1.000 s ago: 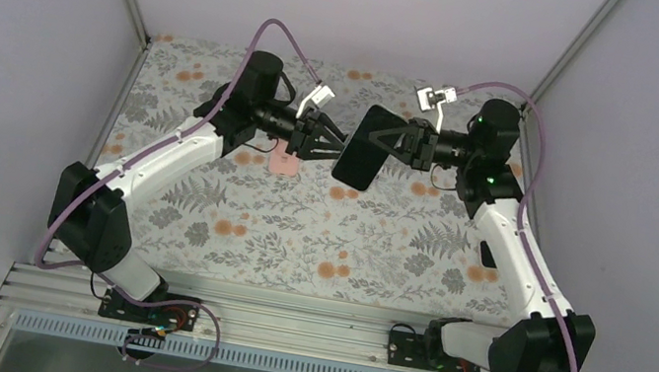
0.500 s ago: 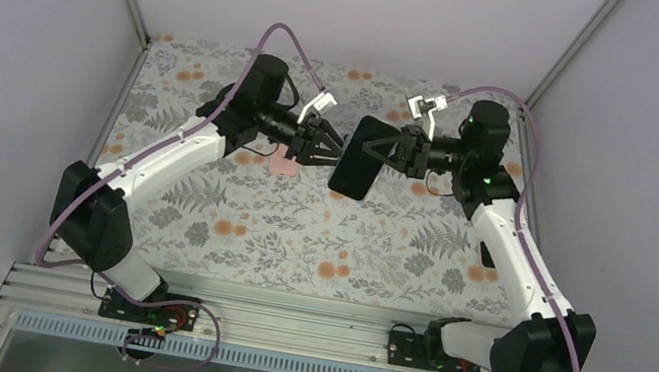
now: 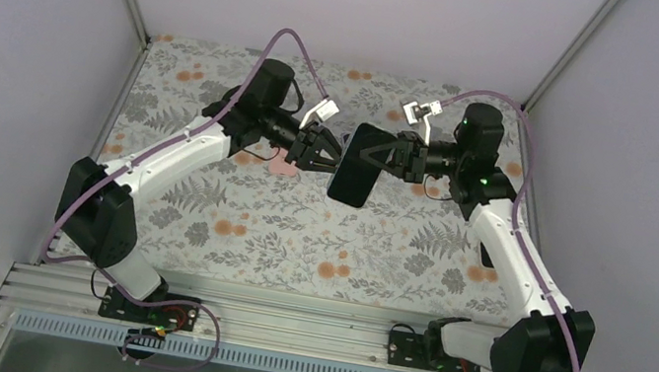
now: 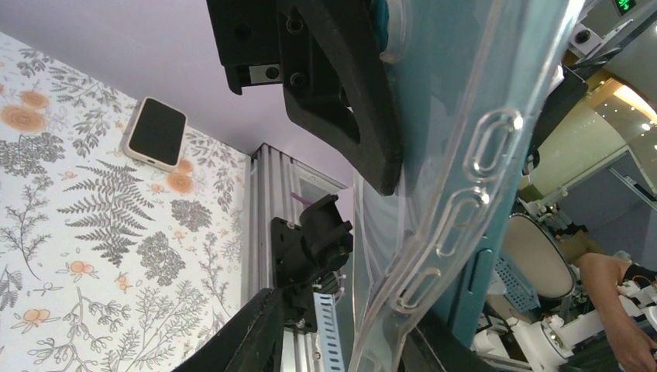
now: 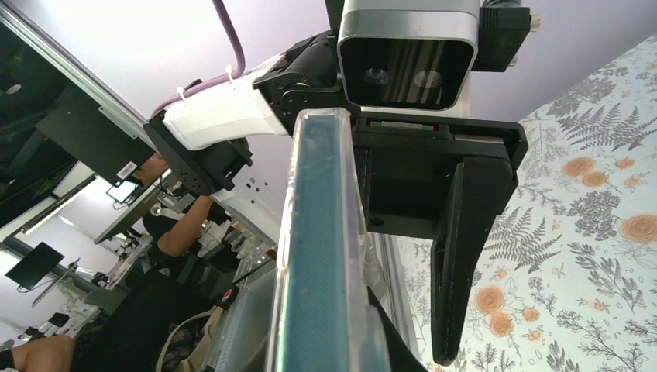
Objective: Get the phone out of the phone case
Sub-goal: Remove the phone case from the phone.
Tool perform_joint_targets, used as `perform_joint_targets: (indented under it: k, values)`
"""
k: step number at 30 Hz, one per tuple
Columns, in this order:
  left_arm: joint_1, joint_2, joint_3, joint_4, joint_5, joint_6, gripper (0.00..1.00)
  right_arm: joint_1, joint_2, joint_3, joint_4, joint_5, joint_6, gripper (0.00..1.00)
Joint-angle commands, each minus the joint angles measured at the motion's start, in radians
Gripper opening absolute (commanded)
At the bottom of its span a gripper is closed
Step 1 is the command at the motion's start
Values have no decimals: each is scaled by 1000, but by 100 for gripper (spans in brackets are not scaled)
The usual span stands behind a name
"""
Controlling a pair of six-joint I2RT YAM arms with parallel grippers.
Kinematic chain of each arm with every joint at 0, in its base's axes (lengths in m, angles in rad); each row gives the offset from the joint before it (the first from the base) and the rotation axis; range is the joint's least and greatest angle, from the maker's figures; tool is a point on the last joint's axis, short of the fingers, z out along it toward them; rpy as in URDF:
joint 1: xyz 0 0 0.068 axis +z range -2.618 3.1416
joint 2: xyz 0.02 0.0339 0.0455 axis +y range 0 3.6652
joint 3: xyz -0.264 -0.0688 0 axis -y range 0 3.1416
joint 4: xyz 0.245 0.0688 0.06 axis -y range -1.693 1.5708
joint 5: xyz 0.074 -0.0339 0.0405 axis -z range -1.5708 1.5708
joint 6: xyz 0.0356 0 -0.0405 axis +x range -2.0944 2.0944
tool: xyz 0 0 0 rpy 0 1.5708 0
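The teal phone (image 3: 356,163) in its clear case is held up on edge above the table's middle. My right gripper (image 3: 389,153) is shut on it from the right. In the right wrist view the phone's teal edge (image 5: 318,256) and the clear case rim (image 5: 352,232) fill the centre, between my right gripper (image 5: 333,341). My left gripper (image 3: 331,151) is open at the phone's left side. In the left wrist view (image 4: 341,349) its jaws straddle the case's clear edge (image 4: 457,194), which lies against the right-hand finger (image 4: 434,353). One left finger shows in the right wrist view (image 5: 465,256).
A second phone (image 3: 487,254) lies flat on the floral tablecloth near the right arm; it also shows in the left wrist view (image 4: 157,133). A small pink item (image 3: 286,163) lies on the cloth under the left gripper. Pale lilac walls close in three sides.
Both arms have shifted slightly toward their bases. The left gripper is closing its jaws at the phone's edge. The right gripper carried the phone slightly toward the arm bases.
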Motion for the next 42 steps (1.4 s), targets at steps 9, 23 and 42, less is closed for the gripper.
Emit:
perform_joint_targets:
  k: [9,23,42]
  values:
    - [-46,-19,49,165,-7,-31,5,98,75,67,-117,-90,-80,4]
    - [45,-44,-76,386,-21,-265,2,-83,144,231,-203,28,-128,45]
    - [120,15,-98,398,-169,-443,3,-25,51,297,-340,789,-482,97]
